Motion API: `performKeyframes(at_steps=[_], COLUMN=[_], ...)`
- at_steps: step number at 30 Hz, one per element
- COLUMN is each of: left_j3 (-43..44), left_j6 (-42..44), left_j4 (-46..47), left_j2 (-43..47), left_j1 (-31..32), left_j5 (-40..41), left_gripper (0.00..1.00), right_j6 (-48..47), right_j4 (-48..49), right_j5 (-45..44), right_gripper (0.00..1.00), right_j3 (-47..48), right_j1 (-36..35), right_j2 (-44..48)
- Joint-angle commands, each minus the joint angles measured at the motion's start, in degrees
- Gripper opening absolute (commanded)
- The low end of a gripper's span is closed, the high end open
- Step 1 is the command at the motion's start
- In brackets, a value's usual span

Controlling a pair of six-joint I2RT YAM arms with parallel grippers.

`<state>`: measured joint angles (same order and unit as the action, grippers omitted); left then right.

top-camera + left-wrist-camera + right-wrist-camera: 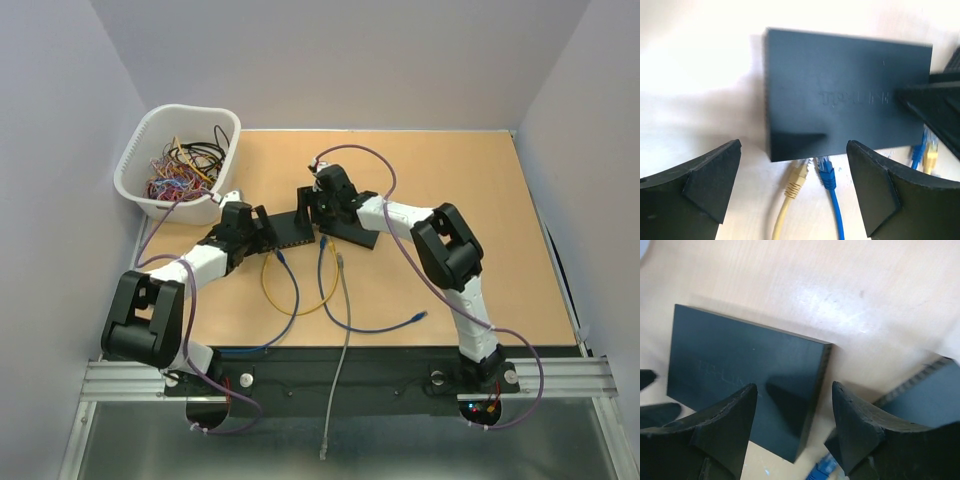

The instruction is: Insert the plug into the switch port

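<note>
Left gripper (794,148), spread empty, faces the switch (840,95), blue plug (826,172) between its fingers; right gripper (794,387), spread, hangs over the switch's edge.

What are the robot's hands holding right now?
Nothing. The left gripper and the right gripper are both open, close to the black switch.

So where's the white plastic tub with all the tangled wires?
In the top view, the white plastic tub sits at the far left corner of the tan wooden table, up and left of the flat black switch box.
</note>
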<state>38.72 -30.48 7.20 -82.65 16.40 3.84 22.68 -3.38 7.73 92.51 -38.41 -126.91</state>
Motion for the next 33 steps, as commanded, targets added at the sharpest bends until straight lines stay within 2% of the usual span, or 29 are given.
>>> performKeyframes(at_steps=[1,3,7,13,17,33], left_j3=[1.4,1.5,1.7,-2.8,-4.4,-4.4], left_j6=[-2.3,-4.4,-4.9,-4.9,-3.5,-2.8], left_j4=[-1.4,-1.8,-1.0,2.9,2.9,-5.4], left_j2=[4.9,6.6,9.3,17.3,22.6,37.6], left_j1=[0.0,0.0,-0.3,-0.4,-0.5,-0.5], left_j5=[8.6,11.5,11.1,9.6,9.6,10.0], left_gripper=[0.99,0.99,0.99,0.96,0.96,0.94], right_j6=[-5.5,-5.7,-5.3,-4.0,-2.7,0.2], right_j4=[-2.1,-2.9,-3.0,-3.1,-3.3,-4.2], right_j5=[-5.0,-5.4,-6.2,-10.8,-12.4,-13.5], right_gripper=[0.69,0.70,0.69,0.68,0.66,0.60], right_j3=[-0.4,-1.4,-6.4,-11.9,-12.3,-7.6], right_j1=[-0.5,-0.6,-2.2,-10.0,-13.4,-15.8], right_j2=[8.2,11.1,15.2,18.2,16.4,5.6])
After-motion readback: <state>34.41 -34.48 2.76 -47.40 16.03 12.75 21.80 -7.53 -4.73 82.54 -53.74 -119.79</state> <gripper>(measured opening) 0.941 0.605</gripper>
